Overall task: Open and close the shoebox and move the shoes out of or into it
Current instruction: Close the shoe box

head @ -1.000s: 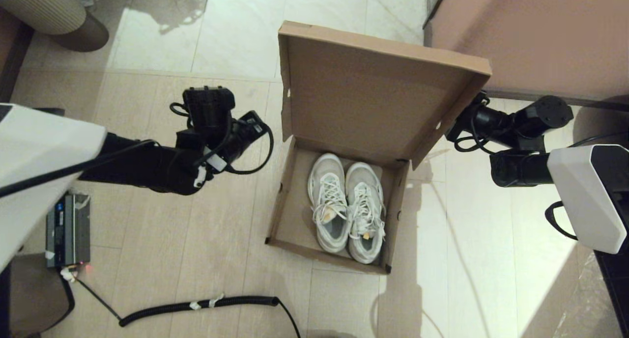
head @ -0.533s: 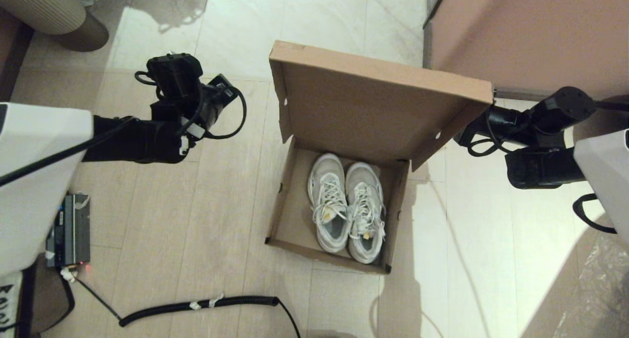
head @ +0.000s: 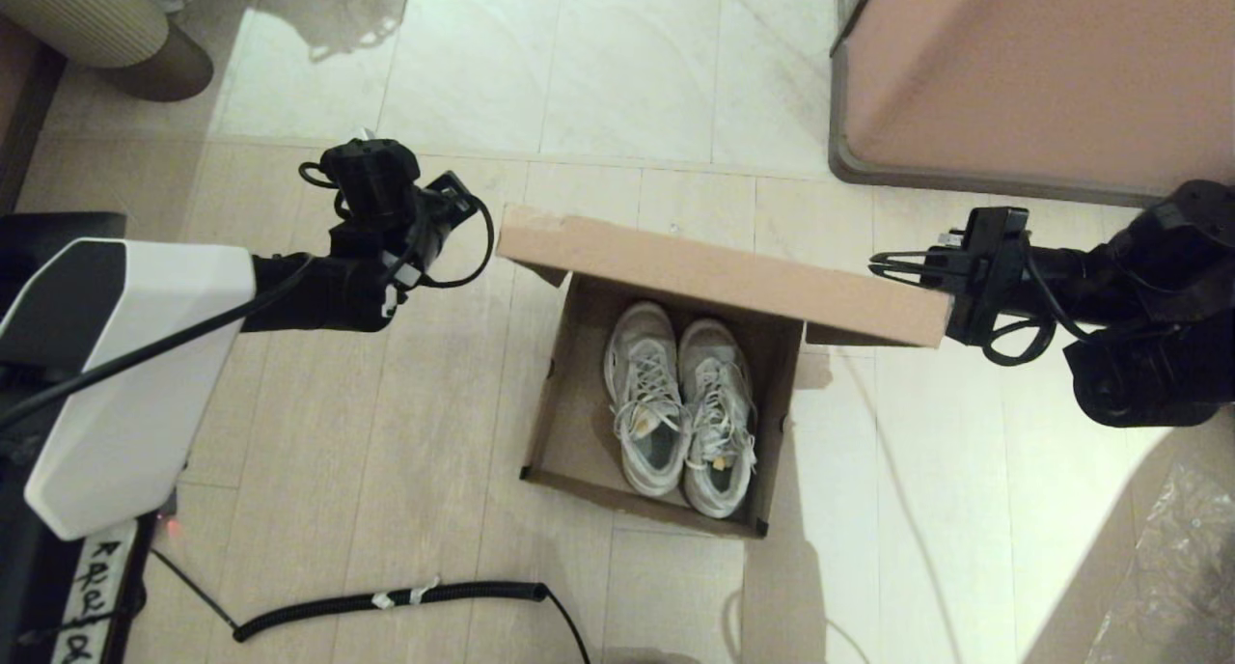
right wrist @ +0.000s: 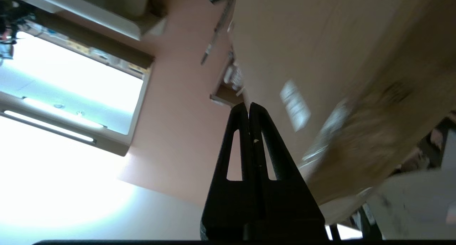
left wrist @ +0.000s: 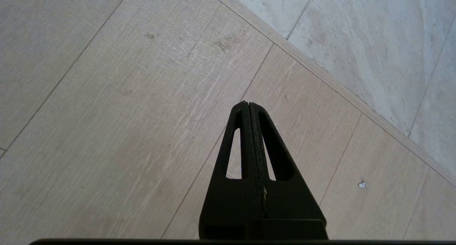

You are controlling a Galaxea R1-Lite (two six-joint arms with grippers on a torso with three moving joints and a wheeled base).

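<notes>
**Operator:** What has changed over the last second?

**Robot:** The lid (head: 719,278) of the shoebox (head: 558,423) has swung up. A second ago it leaned well open at the back of the box; now it stands about upright at the box's upper end in the head view, so I see little more than its front edge. My right gripper (head: 883,263) has pulled out from behind it and sits at the middle right of the frame, beside the lid's right corner, fingers pressed together on nothing. I judge the closing half done; the lid still needs a push down.

**Operator:** And the shoes?

**Robot:** The white and grey sneakers (head: 680,403) lie side by side inside the box, centre of the frame, unmoved.

**Operator:** Your left side?

**Robot:** My left gripper (left wrist: 248,108) is shut too, empty, over bare floor in the upper left, well apart from the box.

**Operator:** Do the wrist views add anything?

**Robot:** The right wrist view shows the lid's outer face with a small white label (right wrist: 295,104), blurred, which the head view cannot show. The left wrist view shows only floor boards, pale tiles and my shut fingers.
</notes>
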